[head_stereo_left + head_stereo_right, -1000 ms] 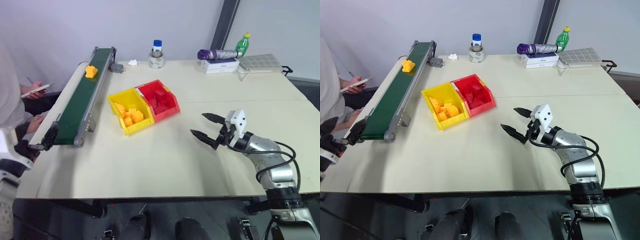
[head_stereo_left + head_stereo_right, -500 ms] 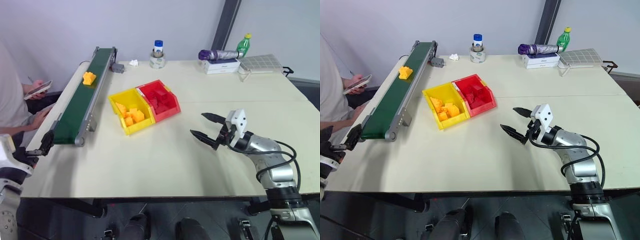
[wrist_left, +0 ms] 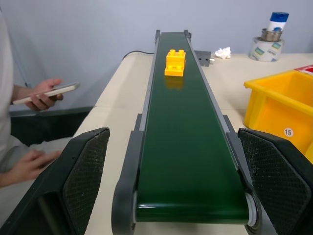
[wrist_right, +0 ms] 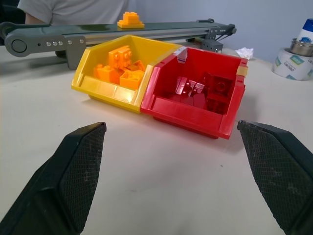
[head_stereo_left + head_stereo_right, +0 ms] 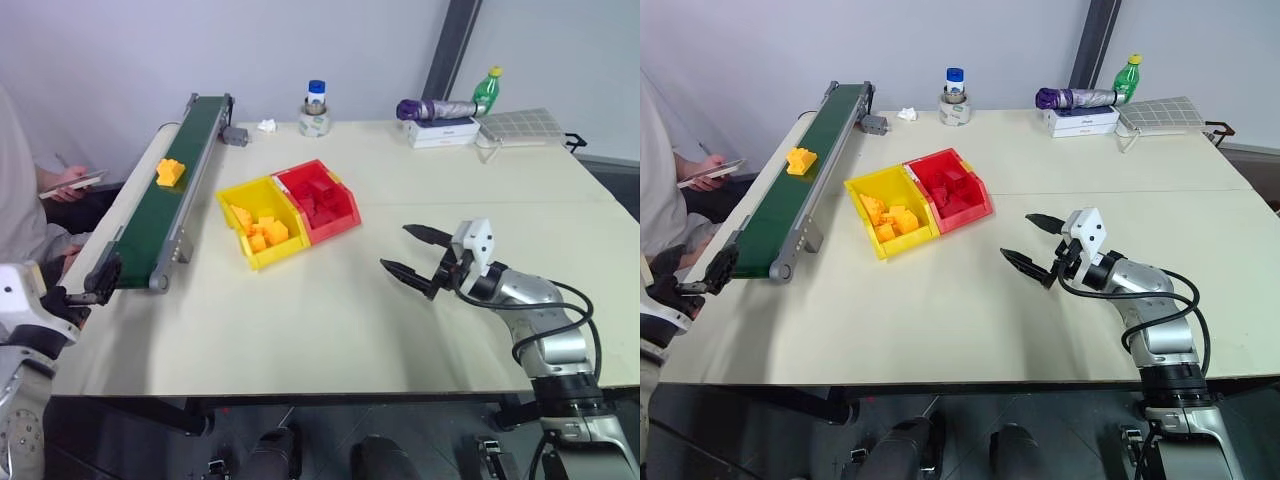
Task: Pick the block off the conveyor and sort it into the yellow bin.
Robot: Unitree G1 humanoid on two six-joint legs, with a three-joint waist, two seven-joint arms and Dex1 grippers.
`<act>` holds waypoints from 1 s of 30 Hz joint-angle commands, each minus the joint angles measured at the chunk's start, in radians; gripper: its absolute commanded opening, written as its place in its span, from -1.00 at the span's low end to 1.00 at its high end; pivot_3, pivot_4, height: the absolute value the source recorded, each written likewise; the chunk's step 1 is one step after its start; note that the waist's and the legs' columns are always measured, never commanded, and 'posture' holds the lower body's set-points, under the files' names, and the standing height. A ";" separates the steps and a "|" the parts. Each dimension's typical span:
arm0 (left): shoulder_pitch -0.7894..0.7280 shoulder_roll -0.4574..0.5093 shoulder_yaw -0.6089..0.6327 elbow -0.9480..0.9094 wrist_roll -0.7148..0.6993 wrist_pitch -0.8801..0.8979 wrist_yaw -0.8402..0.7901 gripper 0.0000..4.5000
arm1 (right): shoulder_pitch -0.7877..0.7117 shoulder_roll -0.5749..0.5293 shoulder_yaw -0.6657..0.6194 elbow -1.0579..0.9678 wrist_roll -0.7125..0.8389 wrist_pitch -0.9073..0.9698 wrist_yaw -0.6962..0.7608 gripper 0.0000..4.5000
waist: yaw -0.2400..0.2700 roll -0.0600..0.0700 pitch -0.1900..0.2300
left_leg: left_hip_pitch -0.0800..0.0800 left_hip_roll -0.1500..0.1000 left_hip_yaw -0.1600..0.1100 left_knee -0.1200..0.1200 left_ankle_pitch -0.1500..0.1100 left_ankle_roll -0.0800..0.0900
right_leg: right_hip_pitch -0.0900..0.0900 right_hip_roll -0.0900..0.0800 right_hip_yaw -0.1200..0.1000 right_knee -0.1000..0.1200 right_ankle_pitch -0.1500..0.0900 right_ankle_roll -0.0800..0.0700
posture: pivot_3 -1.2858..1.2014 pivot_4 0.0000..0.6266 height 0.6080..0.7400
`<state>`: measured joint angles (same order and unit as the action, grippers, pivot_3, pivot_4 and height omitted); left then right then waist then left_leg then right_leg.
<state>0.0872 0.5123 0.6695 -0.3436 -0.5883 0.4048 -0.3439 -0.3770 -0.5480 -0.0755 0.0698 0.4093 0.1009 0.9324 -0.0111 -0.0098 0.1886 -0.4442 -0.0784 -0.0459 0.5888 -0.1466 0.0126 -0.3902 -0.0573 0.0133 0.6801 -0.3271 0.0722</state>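
1. L gripper (image 3: 176, 186): fingers (image 3: 80, 171) spread wide, nothing held. Sits at the near end of the conveyor (image 3: 188, 161), a finger either side of the belt end, aimed up its length.
2. R gripper (image 5: 415, 255): fingers also wide apart, empty, hanging over bare tabletop (image 5: 330, 320) well apart from the bins, pointed toward them.
3. Block (image 5: 170, 171): yellow-orange, studs up, on the green belt roughly mid-length, well up-belt of the L fingers. Not touched by anything.
4. Yellow bin (image 5: 236, 197): just beside the conveyor, touching the red bin (image 5: 345, 210) side by side. Already has several orange blocks (image 5: 258, 230) in it; red bin has red blocks.
5. Progress, judged: pick not started for this block. Left to do: block reaches the belt end, L closes on it, lift, carry across to the yellow bin, drop. L arm looks like the one set up for it; R looks idle.
6. Writing: "15" on a small round sticker on the yellow bin wall, in L wrist view. Nothing else legible – labels on the tape roll (image 3: 264, 48) and bottles at the far edge are too small to read.
7. Person (image 5: 15, 200) seated beside the conveyor, holding a phone (image 3: 46, 93).
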 commanded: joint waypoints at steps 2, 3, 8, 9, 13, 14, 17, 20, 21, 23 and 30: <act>-0.012 0.024 0.000 -0.008 0.005 -0.005 -0.001 0.97 | -0.007 0.000 -0.023 -0.064 0.041 0.002 0.021 1.00 | 0.000 0.000 0.000 | 0.000 0.000 0.000 0.000 0.000 0.000 | 0.000 0.000 0.000 0.000 0.000 0.000 | 0.03 -0.52 1.00; -0.012 0.023 -0.001 -0.007 0.003 -0.005 -0.001 0.97 | -0.004 0.000 -0.024 -0.069 0.046 0.006 0.024 1.00 | 0.000 0.000 0.000 | 0.000 0.000 0.000 0.000 0.000 0.000 | 0.000 0.000 0.000 0.000 0.000 0.000 | 0.03 -0.52 1.00; -0.013 0.035 -0.011 -0.005 0.007 0.008 0.003 0.97 | 0.009 -0.002 -0.027 -0.093 0.067 0.021 0.035 1.00 | 0.000 0.000 0.000 | 0.000 0.000 0.000 0.000 0.000 0.000 | 0.000 0.000 0.000 -0.001 0.000 0.000 | 0.03 -0.52 1.00; -0.017 0.037 -0.014 -0.004 0.005 0.019 0.010 0.97 | 0.010 -0.002 -0.026 -0.095 0.065 0.021 0.034 1.00 | 0.000 0.000 0.000 | 0.000 0.000 0.000 0.000 0.000 0.000 | 0.000 0.000 0.000 -0.001 0.000 0.000 | 0.03 -0.52 1.00; -0.060 0.055 -0.023 0.006 -0.009 0.059 0.027 0.97 | 0.009 0.000 -0.023 -0.092 0.050 0.011 0.025 1.00 | 0.000 0.000 0.000 | 0.000 0.000 0.000 0.000 0.000 0.000 | 0.000 0.000 0.000 -0.001 0.000 0.000 | 0.03 -0.52 1.00; -0.074 0.062 -0.025 0.013 -0.011 0.074 0.033 0.97 | 0.009 0.000 -0.022 -0.092 0.050 0.011 0.025 1.00 | 0.001 0.000 0.000 | 0.000 0.000 0.000 0.000 0.000 0.000 | 0.000 0.000 0.000 -0.001 0.000 0.000 | 0.03 -0.52 1.00; -0.104 0.104 -0.054 0.056 0.019 0.123 0.032 0.97 | 0.005 0.002 -0.019 -0.087 0.040 0.003 0.018 1.00 | 0.000 0.000 0.000 | 0.000 0.000 0.000 0.000 0.000 0.000 | 0.000 -0.001 -0.001 -0.001 0.000 0.000 | 0.03 -0.52 1.00; -0.169 0.140 -0.075 0.120 0.020 0.165 0.031 0.97 | 0.005 0.005 -0.016 -0.087 0.033 -0.002 0.013 1.00 | 0.000 0.000 0.000 | 0.000 0.000 0.000 -0.001 0.000 0.000 | -0.001 -0.001 -0.001 -0.001 0.000 0.000 | 0.03 -0.52 1.00; -0.214 0.162 -0.084 0.163 0.018 0.190 0.028 0.97 | 0.007 0.005 -0.015 -0.088 0.030 -0.005 0.010 1.00 | 0.000 -0.001 0.001 | -0.001 0.000 0.000 -0.001 0.000 0.000 | -0.001 -0.001 -0.001 -0.001 0.000 0.000 | 0.03 -0.52 1.00; -0.285 0.200 -0.108 0.240 0.023 0.217 0.007 0.97 | 0.011 0.008 -0.014 -0.091 0.024 -0.008 0.006 1.00 | 0.003 -0.001 0.001 | 0.000 0.000 0.000 -0.001 0.000 0.000 | -0.001 -0.001 -0.002 -0.001 0.000 0.000 | 0.03 -0.52 1.00; -0.492 0.269 -0.238 0.503 0.096 0.178 -0.113 0.97 | 0.020 0.016 -0.010 -0.107 0.015 -0.007 -0.008 1.00 | 0.001 -0.001 0.001 | -0.001 0.000 0.002 -0.003 0.000 0.000 | -0.002 -0.003 -0.002 -0.002 0.001 0.001 | 0.03 -0.52 1.00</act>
<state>-0.3692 0.7640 0.4503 0.1230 -0.5083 0.6049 -0.4237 -0.3533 -0.5355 -0.0771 0.0070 0.4161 0.1101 0.9297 -0.0101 -0.0107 0.1892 -0.4447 -0.0780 -0.0436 0.5850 -0.1467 0.0128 -0.3929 -0.0602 0.0109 0.6777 -0.3256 0.0740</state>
